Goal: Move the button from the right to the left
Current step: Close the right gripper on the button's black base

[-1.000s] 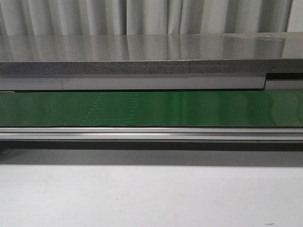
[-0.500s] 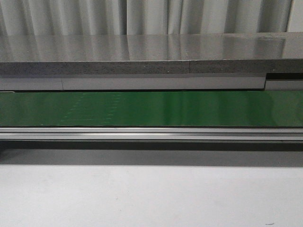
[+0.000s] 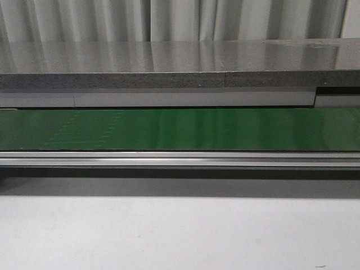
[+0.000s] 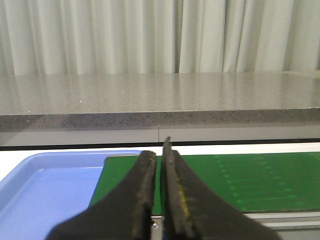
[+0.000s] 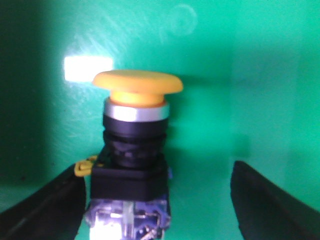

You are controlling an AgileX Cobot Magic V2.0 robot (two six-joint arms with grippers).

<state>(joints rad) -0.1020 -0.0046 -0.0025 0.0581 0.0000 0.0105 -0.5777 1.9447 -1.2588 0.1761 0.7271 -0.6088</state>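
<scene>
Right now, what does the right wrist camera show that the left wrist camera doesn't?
Only the right wrist view shows the button, yellow cap on a black base, lying on a green surface between the open fingers of the right gripper; one finger is close against its base.

Only the left wrist view shows the left gripper with its fingers closed on nothing, a blue tray, a grey counter and pale curtains.

Both show a green surface, the belt.

No readable text, label, brand, number or sign appears anywhere.
</scene>
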